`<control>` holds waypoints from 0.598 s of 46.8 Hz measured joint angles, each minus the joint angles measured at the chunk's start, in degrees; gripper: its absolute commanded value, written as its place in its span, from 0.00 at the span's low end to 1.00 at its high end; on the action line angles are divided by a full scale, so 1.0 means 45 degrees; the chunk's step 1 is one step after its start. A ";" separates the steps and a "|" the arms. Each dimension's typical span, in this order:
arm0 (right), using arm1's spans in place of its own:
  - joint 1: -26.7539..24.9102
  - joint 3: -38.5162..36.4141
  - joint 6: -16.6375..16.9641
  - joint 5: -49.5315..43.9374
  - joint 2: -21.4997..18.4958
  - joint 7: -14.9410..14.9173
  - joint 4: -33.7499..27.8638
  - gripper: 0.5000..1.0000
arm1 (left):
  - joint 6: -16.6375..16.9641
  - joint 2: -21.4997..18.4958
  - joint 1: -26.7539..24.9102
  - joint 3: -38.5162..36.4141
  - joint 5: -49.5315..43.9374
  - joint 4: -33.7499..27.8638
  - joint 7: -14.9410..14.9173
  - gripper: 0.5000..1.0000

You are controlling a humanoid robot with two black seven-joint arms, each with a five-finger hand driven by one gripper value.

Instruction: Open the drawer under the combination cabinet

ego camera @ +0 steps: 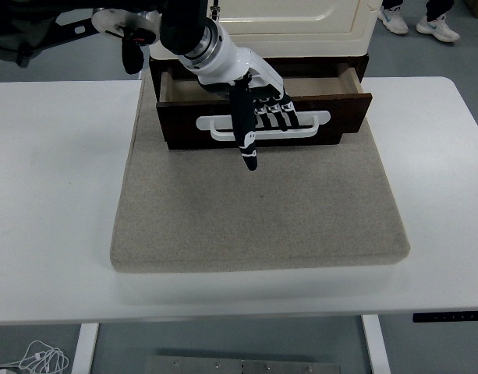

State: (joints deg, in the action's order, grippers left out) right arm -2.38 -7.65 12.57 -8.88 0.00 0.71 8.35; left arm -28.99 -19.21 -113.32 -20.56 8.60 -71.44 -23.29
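The combination cabinet [293, 19] is cream on top, with a dark brown drawer [184, 125] beneath it, at the back of a grey mat. The drawer stands partly pulled out, and its hollow inside shows behind the front panel. A white bar handle [316, 119] runs across the front. My left hand [263, 109] reaches in from the upper left. Its black fingers [276, 111] are hooked over the middle of the handle, and the thumb [245, 132] points down past the drawer front. My right arm does not show.
The grey mat [262, 210] covers the middle of the white table [51, 195] and lies bare in front of the drawer. A person's shoes [426, 23] show on the floor at the top right.
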 measured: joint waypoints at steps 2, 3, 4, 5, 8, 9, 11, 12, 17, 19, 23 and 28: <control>0.0002 0.0000 0.0000 0.0000 0.0000 -0.0001 0.0000 0.85 | -0.0085 -0.0015 -0.0027 0.0014 0.0000 0.0000 0.0000 1.00; 0.0006 0.0000 0.0000 0.0000 0.0000 -0.0001 0.0000 0.85 | -0.0130 -0.0024 -0.0055 0.0019 0.0000 0.0000 -0.0009 1.00; 0.0005 0.0000 0.0000 0.0000 0.0000 -0.0001 0.0000 0.85 | -0.0166 -0.0026 -0.0075 0.0028 0.0000 -0.0001 -0.0014 1.00; 0.0005 0.0000 0.0000 0.0000 0.0000 -0.0001 0.0000 0.85 | -0.0194 -0.0026 -0.0085 0.0035 -0.0001 -0.0002 -0.0032 1.00; 0.0006 0.0000 0.0000 0.0000 0.0000 -0.0001 0.0000 0.85 | -0.0287 -0.0078 -0.0102 0.0060 -0.0058 -0.0004 -0.0119 1.00; 0.0009 0.0000 0.0000 0.0000 0.0000 0.0000 0.0000 0.85 | -0.0319 -0.0094 -0.0104 0.0084 -0.0073 -0.0004 -0.0130 1.00; 0.0009 0.0000 0.0000 0.0000 0.0000 -0.0001 0.0000 0.85 | -0.0415 -0.0117 -0.0140 0.0161 -0.0090 -0.0005 -0.0156 1.00; 0.0006 0.0000 0.0000 0.0000 0.0000 -0.0001 0.0000 0.85 | -0.0451 -0.0121 -0.0159 0.0206 -0.0100 -0.0005 -0.0164 1.00; 0.0001 0.0000 0.0000 0.0000 0.0000 0.0000 0.0000 0.85 | -0.0586 -0.0234 -0.0199 0.0592 -0.0129 0.0001 -0.0178 1.00; 0.0003 0.0000 0.0000 0.0000 0.0000 -0.0001 0.0000 0.85 | -0.0641 -0.0296 -0.0250 0.0818 -0.0153 0.0007 -0.0191 1.00; -0.0001 0.0000 0.0000 0.0001 0.0000 0.0001 0.0000 0.85 | -0.0890 -0.0400 -0.0283 0.1181 -0.0160 0.0026 -0.0191 1.00; 0.0008 0.0000 0.0000 0.0000 0.0000 -0.0002 0.0000 0.85 | -0.1017 -0.0598 -0.0286 0.2111 -0.0172 0.0025 -0.0143 1.00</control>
State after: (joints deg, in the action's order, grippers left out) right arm -2.34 -7.65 12.57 -8.88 0.00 0.70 8.35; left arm -33.56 -21.90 -114.61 -11.06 7.82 -71.32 -23.93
